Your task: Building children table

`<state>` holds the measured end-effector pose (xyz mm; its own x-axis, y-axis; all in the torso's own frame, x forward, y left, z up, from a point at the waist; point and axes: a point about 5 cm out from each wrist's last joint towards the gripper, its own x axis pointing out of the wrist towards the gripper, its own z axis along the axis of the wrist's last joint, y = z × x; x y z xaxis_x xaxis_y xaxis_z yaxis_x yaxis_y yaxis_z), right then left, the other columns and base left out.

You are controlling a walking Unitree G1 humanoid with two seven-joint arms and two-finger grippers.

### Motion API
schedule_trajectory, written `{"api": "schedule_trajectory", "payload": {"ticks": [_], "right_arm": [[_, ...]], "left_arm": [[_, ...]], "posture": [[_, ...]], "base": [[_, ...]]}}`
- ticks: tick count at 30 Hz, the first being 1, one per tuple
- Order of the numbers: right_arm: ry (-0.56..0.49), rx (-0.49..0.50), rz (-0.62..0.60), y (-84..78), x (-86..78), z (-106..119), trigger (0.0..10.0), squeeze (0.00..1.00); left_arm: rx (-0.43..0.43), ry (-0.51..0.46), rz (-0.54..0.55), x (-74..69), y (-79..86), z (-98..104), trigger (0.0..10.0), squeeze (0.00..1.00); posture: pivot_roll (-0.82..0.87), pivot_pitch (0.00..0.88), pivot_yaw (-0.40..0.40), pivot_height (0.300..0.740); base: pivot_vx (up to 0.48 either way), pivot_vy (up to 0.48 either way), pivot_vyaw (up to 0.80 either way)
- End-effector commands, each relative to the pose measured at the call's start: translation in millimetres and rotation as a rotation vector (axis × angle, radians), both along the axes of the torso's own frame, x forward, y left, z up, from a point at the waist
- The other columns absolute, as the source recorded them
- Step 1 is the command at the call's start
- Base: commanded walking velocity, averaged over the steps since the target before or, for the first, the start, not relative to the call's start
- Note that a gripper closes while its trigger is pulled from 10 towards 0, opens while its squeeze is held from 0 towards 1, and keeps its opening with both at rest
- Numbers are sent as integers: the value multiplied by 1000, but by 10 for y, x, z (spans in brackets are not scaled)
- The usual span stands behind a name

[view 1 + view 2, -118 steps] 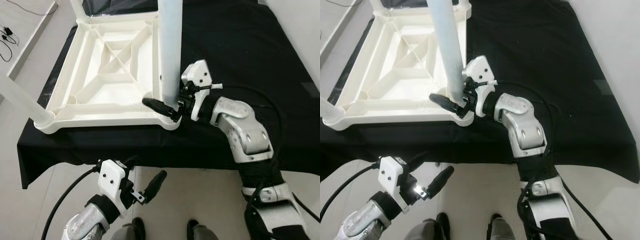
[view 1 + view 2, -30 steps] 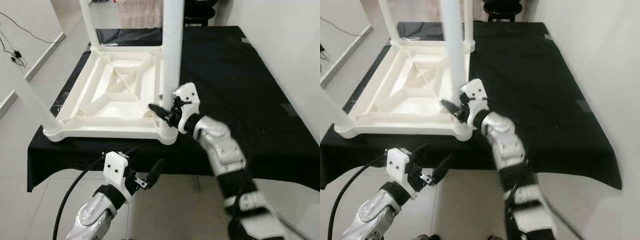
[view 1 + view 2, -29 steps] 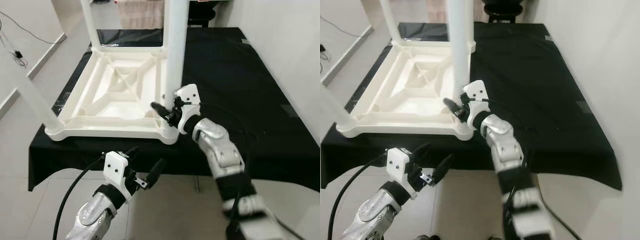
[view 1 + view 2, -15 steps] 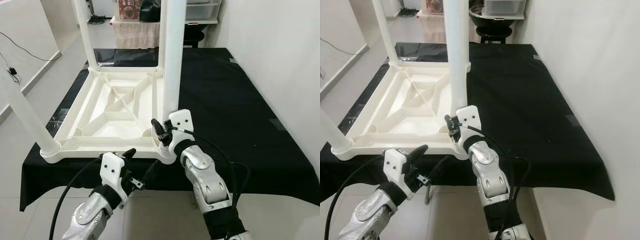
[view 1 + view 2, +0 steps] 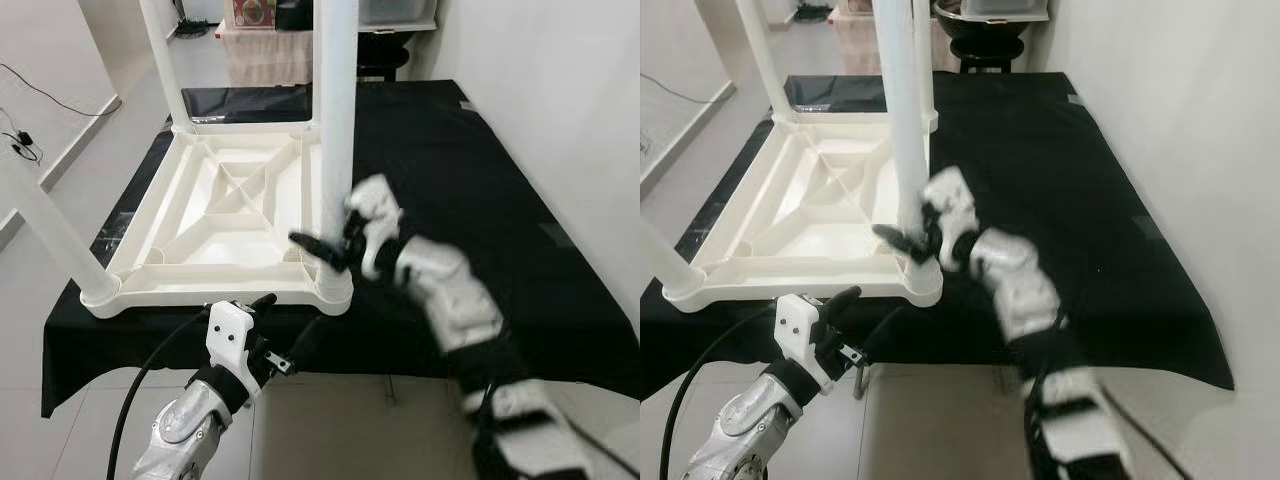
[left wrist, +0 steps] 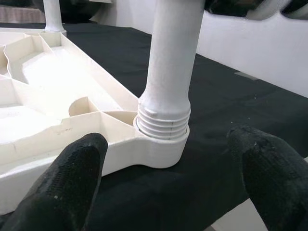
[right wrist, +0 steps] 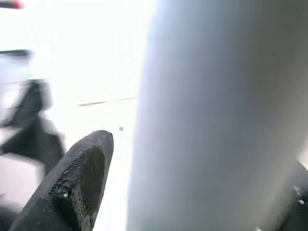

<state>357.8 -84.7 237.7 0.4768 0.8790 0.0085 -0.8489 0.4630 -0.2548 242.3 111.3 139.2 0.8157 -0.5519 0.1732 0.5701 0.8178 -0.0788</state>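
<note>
A black cloth-covered work surface (image 5: 470,170) fills the middle of the scene, standing on a pale tiled floor (image 5: 40,330) beside a white wall (image 5: 560,90), with a black cable (image 5: 45,95) trailing on the floor at the far left.

On the cloth, towards its left side, lies the white plastic children's table (image 5: 225,210), upside down, its ribbed underside forming an open square tray with a cross brace. Four round white plastic legs stand up from its corners: the near-right leg (image 5: 335,130), the near-left leg (image 5: 45,225), the far-left leg (image 5: 165,60) and a fourth at the far right, mostly hidden behind the near-right one.

The near-right leg sits upright in its corner socket (image 6: 162,139), threaded rings showing at its base in the left wrist view.

The right gripper (image 5: 335,250) is at the foot of this leg, motion-blurred; its black fingers (image 7: 72,187) lie on either side of the leg, open around it as far as can be made out.

The left gripper (image 5: 285,330) is at the cloth's front edge, fingers (image 6: 72,183) spread apart and holding nothing, aimed at the same socket.
</note>
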Motion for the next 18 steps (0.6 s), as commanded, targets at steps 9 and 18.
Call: {"api": "schedule_trajectory", "payload": {"ticks": [9,18], "right_arm": [[67,-7,153,7,64,-43,0,0],[52,1,35,-185,117,-80,0,0]], "left_arm": [[-8,6,15,-4,13,-30,10000,0],[-11,4,14,-9,14,-18,10000,0]], "posture": [[30,125,-3,740],[7,140,3,740]], "base": [[0,0,0],[0,0,0]]}}
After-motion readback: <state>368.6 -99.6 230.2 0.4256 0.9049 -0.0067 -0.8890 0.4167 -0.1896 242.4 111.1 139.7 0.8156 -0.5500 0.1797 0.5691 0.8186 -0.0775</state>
